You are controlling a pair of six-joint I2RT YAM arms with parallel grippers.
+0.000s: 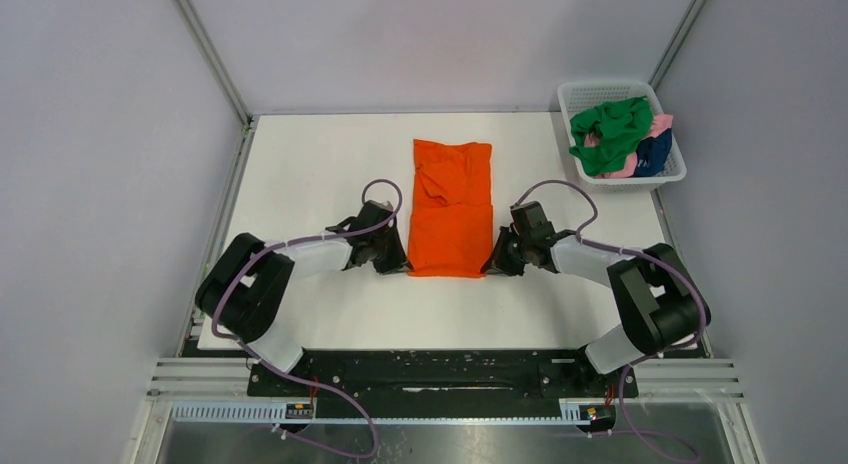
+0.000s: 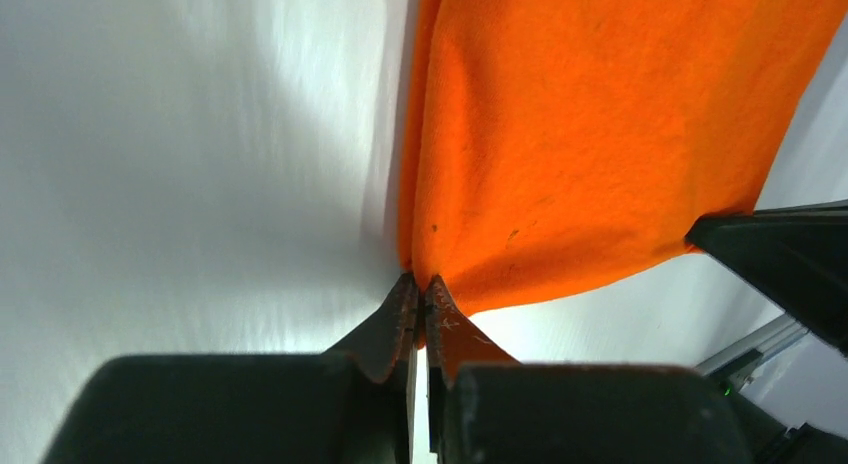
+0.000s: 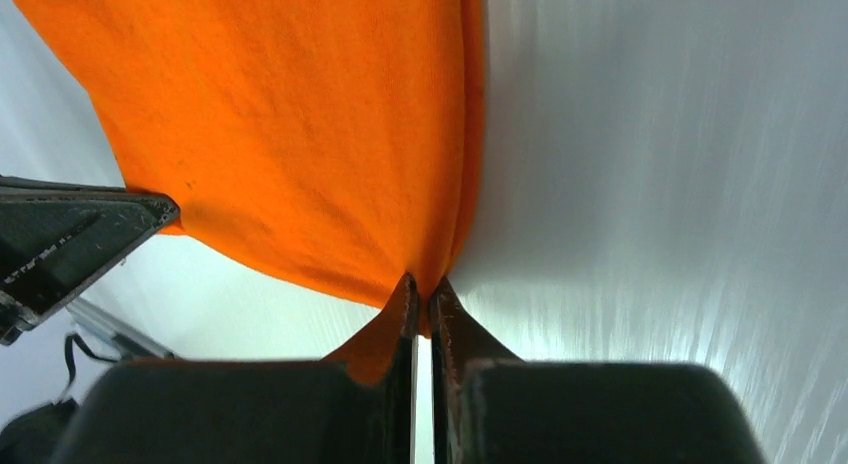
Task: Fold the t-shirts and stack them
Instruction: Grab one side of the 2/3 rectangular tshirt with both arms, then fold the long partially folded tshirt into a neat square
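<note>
White tabletop [image 1: 300, 314] fills the walled cell before us, and the orange t-shirt [image 1: 452, 209] lies folded into a long strip at its middle. Our left gripper [image 2: 420, 284] is pinched tight on the shirt's near left corner, and our right gripper [image 3: 422, 282] likewise on the near right corner. At the table's far right corner, the green t-shirt [image 1: 610, 134], pink t-shirt [image 1: 661, 124] and navy t-shirt [image 1: 655, 154] sit bunched in the white basket [image 1: 600, 88].

Bright, even light; wrist views show table [image 2: 180, 184] glare (streaky, blurred).
</note>
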